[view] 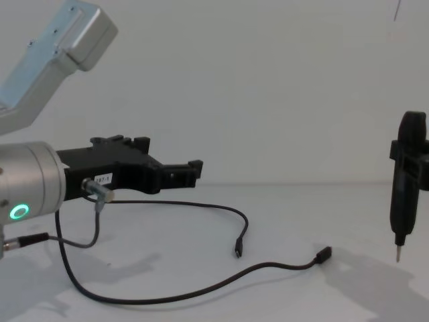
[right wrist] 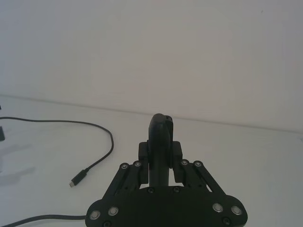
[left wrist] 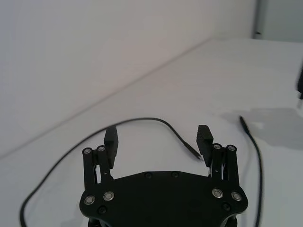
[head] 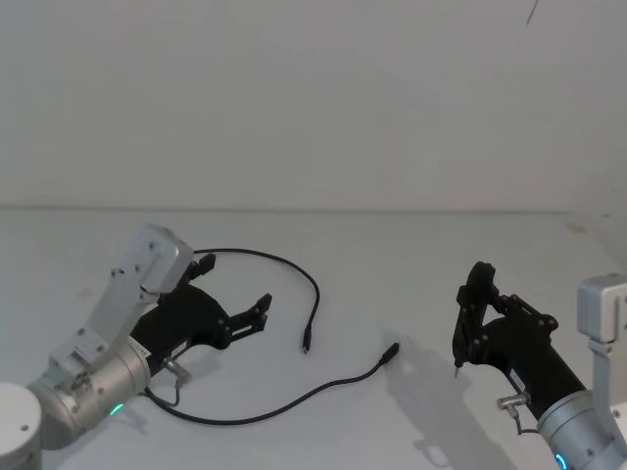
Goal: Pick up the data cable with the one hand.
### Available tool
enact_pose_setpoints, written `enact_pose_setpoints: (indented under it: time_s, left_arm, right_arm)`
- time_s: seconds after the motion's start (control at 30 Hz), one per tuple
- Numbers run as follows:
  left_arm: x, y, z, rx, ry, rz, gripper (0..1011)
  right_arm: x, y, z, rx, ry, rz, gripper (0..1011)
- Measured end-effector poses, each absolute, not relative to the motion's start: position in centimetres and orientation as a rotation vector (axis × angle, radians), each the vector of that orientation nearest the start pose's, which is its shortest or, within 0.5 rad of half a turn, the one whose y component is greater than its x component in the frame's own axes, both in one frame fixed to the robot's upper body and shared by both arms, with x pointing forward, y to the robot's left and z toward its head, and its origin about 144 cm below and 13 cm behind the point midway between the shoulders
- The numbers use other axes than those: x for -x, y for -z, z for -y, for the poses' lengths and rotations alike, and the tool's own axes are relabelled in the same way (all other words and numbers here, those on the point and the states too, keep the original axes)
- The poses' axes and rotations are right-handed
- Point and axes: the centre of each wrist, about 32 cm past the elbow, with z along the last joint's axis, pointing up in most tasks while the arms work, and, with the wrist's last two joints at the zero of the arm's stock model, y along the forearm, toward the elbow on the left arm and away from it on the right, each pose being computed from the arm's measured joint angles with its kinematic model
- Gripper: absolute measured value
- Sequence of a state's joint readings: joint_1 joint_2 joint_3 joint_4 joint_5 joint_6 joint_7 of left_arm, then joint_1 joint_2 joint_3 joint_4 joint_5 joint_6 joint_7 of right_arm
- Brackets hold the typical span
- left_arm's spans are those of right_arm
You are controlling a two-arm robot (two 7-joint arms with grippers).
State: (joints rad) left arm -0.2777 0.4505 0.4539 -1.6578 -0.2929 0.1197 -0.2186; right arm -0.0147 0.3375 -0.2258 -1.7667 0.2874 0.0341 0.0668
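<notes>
White table (head: 411, 245) in front of me. My left gripper (head: 233, 284) is held level well above its left side, fingers spread wide apart with nothing between them. The right gripper (head: 477, 313) is off to the right, pinched tight on a black pen-shaped tool (view: 402, 181) with its metal tip pointing down. The data cable (head: 245, 252) lies loose on the table. It loops out from under the left gripper toward the middle, and both plugs (head: 306, 343) rest near each other between the two grippers.

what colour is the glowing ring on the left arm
Green; the ring on the silver cylinder shows best in the chest view.
</notes>
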Motion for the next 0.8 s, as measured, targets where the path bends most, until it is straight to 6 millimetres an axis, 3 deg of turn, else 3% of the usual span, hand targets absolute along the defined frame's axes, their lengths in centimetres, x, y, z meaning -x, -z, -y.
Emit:
enact_pose_setpoints:
  time_s: [0.47, 0.8]
  left_arm:
    - [-50.4, -124.7, -23.4, -0.251, -0.700, 0.062, 1002]
    - [-51.4, -125.8, -23.1, -0.345, -0.542, -0.048, 1002]
  right_arm:
    - [-44.3, -118.9, 23.7, -0.026, 1.229, 0.075, 279]
    - [-44.3, -118.9, 23.7, -0.026, 1.230, 0.075, 279]
